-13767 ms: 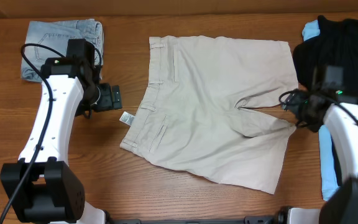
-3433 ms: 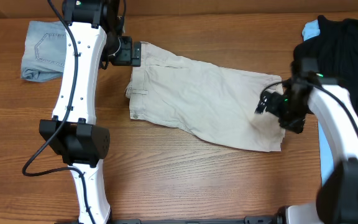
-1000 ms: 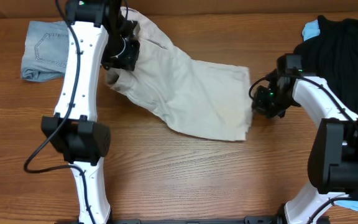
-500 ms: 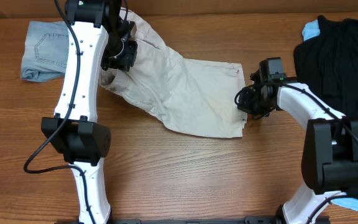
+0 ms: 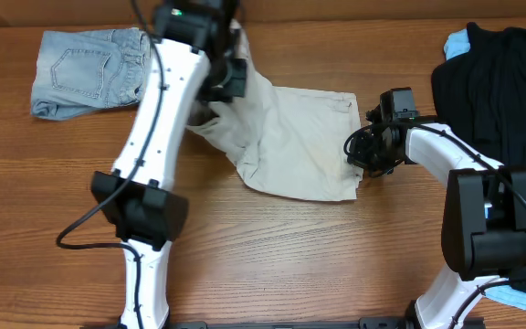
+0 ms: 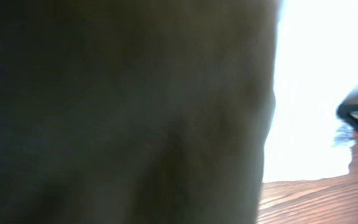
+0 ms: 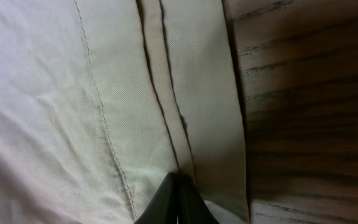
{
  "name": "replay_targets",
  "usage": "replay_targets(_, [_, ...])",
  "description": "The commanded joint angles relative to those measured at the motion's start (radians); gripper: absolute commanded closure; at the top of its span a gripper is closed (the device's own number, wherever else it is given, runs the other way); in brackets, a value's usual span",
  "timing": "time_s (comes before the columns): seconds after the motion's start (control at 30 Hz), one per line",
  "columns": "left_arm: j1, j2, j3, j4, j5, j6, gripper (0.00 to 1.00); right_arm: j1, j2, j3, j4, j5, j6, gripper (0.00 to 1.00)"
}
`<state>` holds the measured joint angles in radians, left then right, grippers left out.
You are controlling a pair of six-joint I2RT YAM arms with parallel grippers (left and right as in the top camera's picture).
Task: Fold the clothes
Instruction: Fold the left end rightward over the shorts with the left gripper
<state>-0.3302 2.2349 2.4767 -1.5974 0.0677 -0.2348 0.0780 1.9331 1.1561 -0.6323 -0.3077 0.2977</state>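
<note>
Left arm (image 5: 158, 110): long white shells, black joint block (image 5: 142, 212) at elbow. Thin black cable (image 5: 59, 241) ran along link, looped out beside elbow. Small green light (image 5: 175, 13) glowed near wrist. Left gripper (image 5: 226, 82): black, boxy. Right arm (image 5: 449, 157): white shells, big black elbow housing (image 5: 484, 228). Right gripper (image 5: 358, 157): black; fingertips (image 7: 178, 198) dark, tapered.

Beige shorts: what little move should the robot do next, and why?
Probably carry the lifted end across toward the hem and lay it down. The left gripper is shut on the beige shorts, holding that end raised and bunched, while the right gripper pinches the hem edge down at the table. The fold is not yet laid flat.
</note>
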Motion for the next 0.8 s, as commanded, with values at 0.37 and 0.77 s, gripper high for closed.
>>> replay_targets(0.37, [-0.233,0.187,0.011,0.143,0.011,-0.154,0.96,0.002,0.055,-0.038,-0.004,0.017,0.010,0.96])
replay_targets(0.77, [-0.280,0.198,0.014,0.253,0.135,-0.200,0.85,0.002,0.055,-0.038,-0.004,0.017,0.010,0.96])
